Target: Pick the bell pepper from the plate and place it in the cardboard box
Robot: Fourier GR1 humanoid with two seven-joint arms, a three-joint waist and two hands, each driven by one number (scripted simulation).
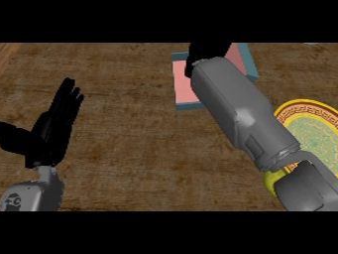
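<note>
Nearest the camera, the grey right forearm (252, 119) is seen rising from the lower right edge toward twelve o'clock, crossing the left rim of the yellow-bordered plate (325, 134). The plate's patterned green centre is seen bare; no bell pepper is visible on it. At the end of that forearm the right hand (208, 52) is reached out over the box (190, 82), which shows as a pink floor with blue-grey walls at about one o'clock from the counter's middle. Only the back of this hand is shown, so it cannot be told whether its fingers are curled or what they hold. The pepper itself is not seen anywhere; it is judged to be hidden under the hand, so its long axis and pointing cannot be given. The box lies directly beneath the right hand, and the right arm is far the nearer one.

The left hand (51, 129) is held open and still at nine o'clock, fingers up, thumb spread, resting well apart from the box on the brown counter (128, 163).
</note>
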